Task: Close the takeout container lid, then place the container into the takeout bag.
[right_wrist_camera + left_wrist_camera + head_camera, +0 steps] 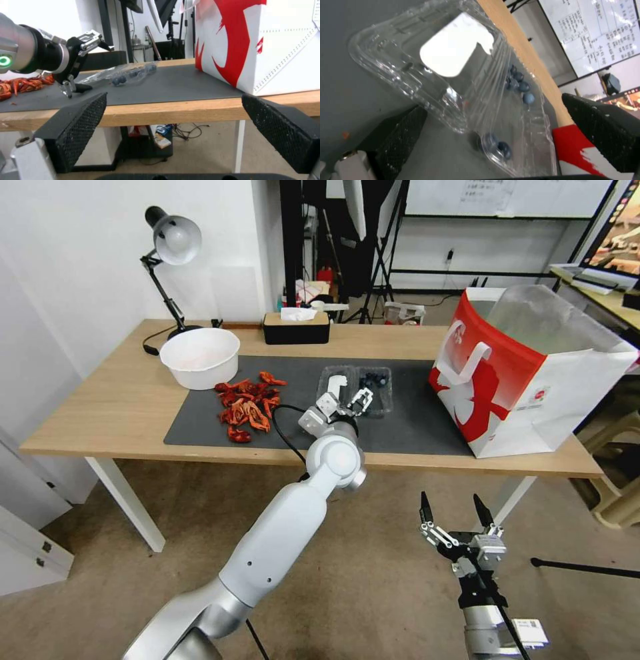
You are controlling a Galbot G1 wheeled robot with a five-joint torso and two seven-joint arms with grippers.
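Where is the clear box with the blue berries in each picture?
Head view: the takeout container lies open on the dark mat, mid-table, just beyond the left gripper.
Left wrist view: it is seen close up, between the open jaws, berries along one half.
Right wrist view: it sits low on the mat, beside the left gripper.
Shared landmark: the takeout bag, red and white, stands at the table's right end.

takeout container (355, 389): clear clamshell, open flat on mat | takeout bag (527, 373): red-white, upright, open
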